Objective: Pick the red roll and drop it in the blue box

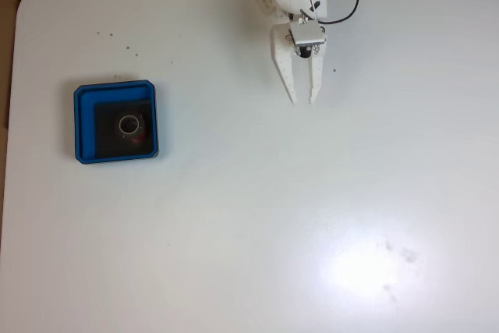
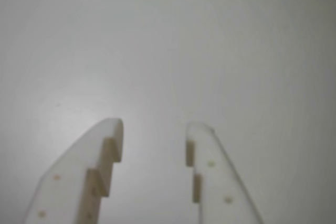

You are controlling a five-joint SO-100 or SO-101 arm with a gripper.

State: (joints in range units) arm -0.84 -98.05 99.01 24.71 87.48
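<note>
The red roll (image 1: 130, 126) already sits inside the blue box (image 1: 86, 96) near the desk's (image 1: 249, 216) left edge, while the claw (image 1: 303, 100) hangs empty and parted by the far edge, so the job looks finished.

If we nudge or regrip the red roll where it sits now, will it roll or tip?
Probably neither: the red roll lies flat, hollow core up, inside the blue box, so it should slide, not roll. It looks small and likely light. The box walls would likely stop it. The gripper is open, well away.
</note>
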